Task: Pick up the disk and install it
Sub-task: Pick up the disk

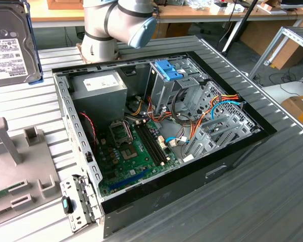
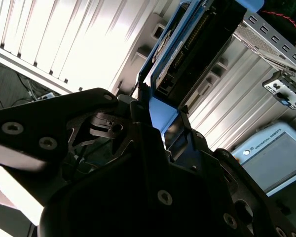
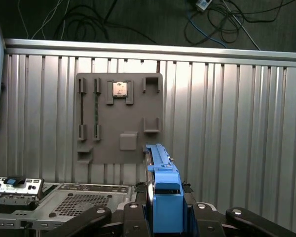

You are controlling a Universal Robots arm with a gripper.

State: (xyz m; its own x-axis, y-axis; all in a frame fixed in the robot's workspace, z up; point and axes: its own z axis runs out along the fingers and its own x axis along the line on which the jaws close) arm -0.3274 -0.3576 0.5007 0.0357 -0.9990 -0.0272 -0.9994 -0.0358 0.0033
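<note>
The disk [image 1: 10,45] hangs raised at the exterior view's upper left, its white label facing the camera and blue rails along its edges. In both wrist views my gripper [image 2: 158,106] is shut on the disk [image 2: 187,44], holding it by one blue end. Seen edge-on, the disk [image 3: 164,187] stands between the black fingers [image 3: 133,212], high above the ribbed table. The open computer case [image 1: 156,126] lies in the middle of the table. Its drive cage [image 1: 164,83] at the back carries a bare blue bracket [image 1: 167,69].
A grey power-supply box [image 1: 98,85] sits in the case's back corner, above the green motherboard [image 1: 131,151]. A grey fixture plate [image 3: 119,118] with small parts lies beside the case on the ribbed table [image 3: 237,123]. The arm's base [image 1: 98,45] stands behind the case.
</note>
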